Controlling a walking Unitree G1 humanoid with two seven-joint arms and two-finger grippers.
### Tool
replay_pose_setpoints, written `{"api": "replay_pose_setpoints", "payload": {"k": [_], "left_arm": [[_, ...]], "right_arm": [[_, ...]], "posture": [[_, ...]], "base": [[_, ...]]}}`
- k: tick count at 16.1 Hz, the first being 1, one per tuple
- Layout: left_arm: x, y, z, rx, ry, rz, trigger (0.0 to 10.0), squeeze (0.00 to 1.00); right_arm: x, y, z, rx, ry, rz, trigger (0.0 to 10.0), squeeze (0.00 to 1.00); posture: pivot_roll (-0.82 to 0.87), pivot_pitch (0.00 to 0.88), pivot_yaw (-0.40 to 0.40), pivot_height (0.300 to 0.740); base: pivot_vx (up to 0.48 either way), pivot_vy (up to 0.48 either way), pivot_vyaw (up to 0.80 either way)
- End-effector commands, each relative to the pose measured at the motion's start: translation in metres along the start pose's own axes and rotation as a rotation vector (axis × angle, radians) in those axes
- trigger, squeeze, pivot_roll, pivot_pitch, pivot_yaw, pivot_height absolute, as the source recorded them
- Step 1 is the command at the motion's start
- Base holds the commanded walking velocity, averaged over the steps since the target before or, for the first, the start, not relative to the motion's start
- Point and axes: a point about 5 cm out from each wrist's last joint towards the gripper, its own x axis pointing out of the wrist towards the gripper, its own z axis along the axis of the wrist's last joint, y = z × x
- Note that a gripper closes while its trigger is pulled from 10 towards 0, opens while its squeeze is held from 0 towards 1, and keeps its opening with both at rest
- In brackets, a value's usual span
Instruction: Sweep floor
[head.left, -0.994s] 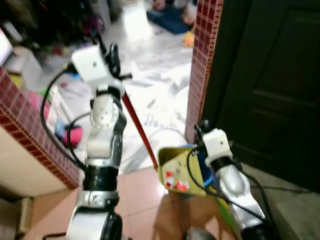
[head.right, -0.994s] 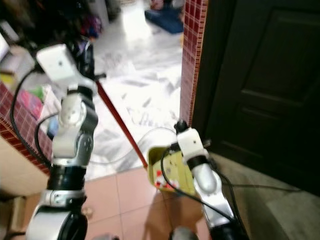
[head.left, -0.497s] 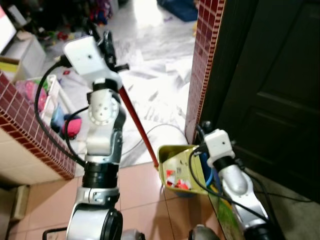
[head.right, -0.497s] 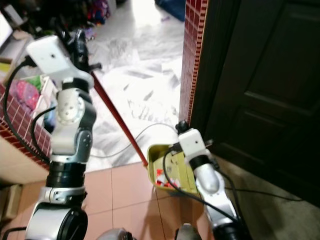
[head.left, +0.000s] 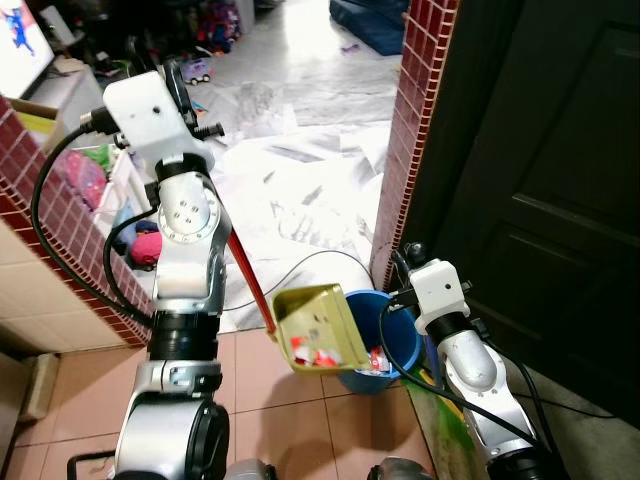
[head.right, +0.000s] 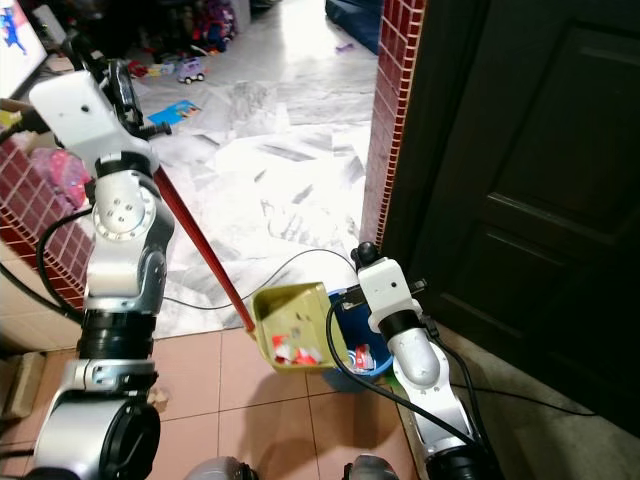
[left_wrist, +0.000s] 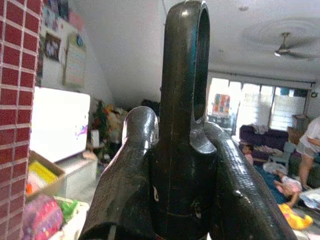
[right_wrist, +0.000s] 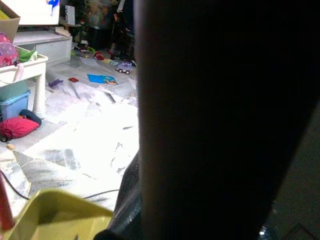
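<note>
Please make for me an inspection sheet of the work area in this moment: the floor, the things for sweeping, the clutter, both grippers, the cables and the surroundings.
Surface: terracotta tiles near the robot, white marble floor beyond.
Job's things: yellow dustpan on a red handle, tilted over a blue bucket; red and white scraps in both.
Clutter: toys and a pink bag on the marble.
Grippers: left gripper shut on the handle's top; right gripper near the bucket, grip cannot be told.
Cables: black cable on the floor.
Surroundings: red brick pillar, dark door, person in the far room.
</note>
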Motion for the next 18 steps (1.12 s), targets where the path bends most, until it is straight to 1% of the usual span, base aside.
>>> {"api": "replay_pose_setpoints", "payload": {"k": [1,3,4,5,6,8,9,10,12,13,14,15,16,17,18], "left_arm": [[0.007,-0.011,0.024,-0.01,-0.136,-0.016,10.0,0.0],[-0.001,-0.028,0.022,-0.005,-0.16,-0.067,10.0,0.0],[-0.005,-0.038,0.023,0.006,-0.186,-0.096,10.0,0.0],[-0.009,-0.047,0.024,-0.002,-0.205,-0.128,10.0,0.0],[-0.016,-0.065,0.026,-0.015,-0.235,-0.185,10.0,0.0],[-0.029,-0.087,0.022,-0.046,-0.238,-0.27,10.0,0.0],[-0.04,-0.099,0.022,-0.062,-0.253,-0.34,10.0,0.0],[-0.046,-0.105,0.022,-0.08,-0.254,-0.39,10.0,0.0],[-0.063,-0.119,0.02,-0.135,-0.253,-0.531,10.0,0.0],[-0.079,-0.128,0.022,-0.18,-0.263,-0.676,10.0,0.0],[-0.089,-0.134,0.021,-0.204,-0.264,-0.78,10.0,0.0],[-0.108,-0.141,0.024,-0.22,-0.298,-0.959,10.0,0.0],[-0.115,-0.143,0.023,-0.214,-0.298,-1.037,10.0,0.0],[-0.131,-0.145,0.021,-0.218,-0.284,-1.202,10.0,0.0],[-0.145,-0.145,0.014,-0.178,-0.28,-1.345,10.0,0.0]], "right_arm": [[0.004,-0.002,0.007,-0.021,-0.027,0.003,10.0,0.0],[0.004,0.0,0.008,-0.019,-0.03,0.003,10.0,0.0],[0.004,0.0,0.009,-0.019,-0.032,0.003,10.0,0.0],[0.004,0.0,0.009,-0.02,-0.033,0.002,10.0,0.0],[0.003,-0.001,0.009,-0.022,-0.032,-0.004,10.0,0.0],[0.001,-0.002,0.009,-0.026,-0.031,-0.013,10.0,0.0],[0.0,-0.003,0.008,-0.028,-0.029,-0.021,10.0,0.0],[0.001,-0.003,0.008,-0.028,-0.028,-0.025,10.0,0.0],[0.001,-0.003,0.008,-0.027,-0.027,-0.027,10.0,0.0],[0.002,-0.002,0.008,-0.027,-0.028,-0.029,10.0,0.0],[0.002,-0.002,0.008,-0.027,-0.029,-0.031,10.0,0.0],[0.003,-0.002,0.008,-0.028,-0.032,-0.032,10.0,0.0],[0.004,-0.002,0.008,-0.029,-0.032,-0.033,10.0,0.0],[0.005,-0.003,0.008,-0.031,-0.033,-0.034,10.0,0.0],[0.006,-0.003,0.008,-0.034,-0.034,-0.034,10.0,0.0]], "posture": [[-0.1,0.0,0.053,0.74],[-0.11,0.0,0.055,0.74],[-0.12,0.0,0.057,0.74],[-0.12,0.0,0.059,0.74],[-0.13,0.0,0.065,0.74],[-0.14,0.0,0.074,0.74],[-0.14,0.0,0.077,0.74],[-0.14,0.0,0.08,0.74],[-0.14,0.0,0.084,0.74],[-0.14,0.0,0.085,0.74],[-0.14,0.0,0.085,0.74],[-0.14,0.0,0.085,0.74],[-0.13,0.0,0.085,0.74],[-0.12,0.0,0.082,0.74],[-0.12,0.0,0.082,0.74]], "base": [[0.0,0.0,0.0],[0.0,0.0,0.0],[0.0,0.0,0.0],[0.0,0.0,0.0],[0.0,0.0,0.0],[0.0,0.0,0.0],[0.0,0.0,0.0],[0.0,0.0,0.0],[0.0,0.0,0.0],[0.0,0.0,0.0],[0.0,0.0,0.0],[0.0,0.0,0.0],[0.0,0.0,0.0],[0.0,0.0,0.0],[0.0,0.0,0.0]]}}
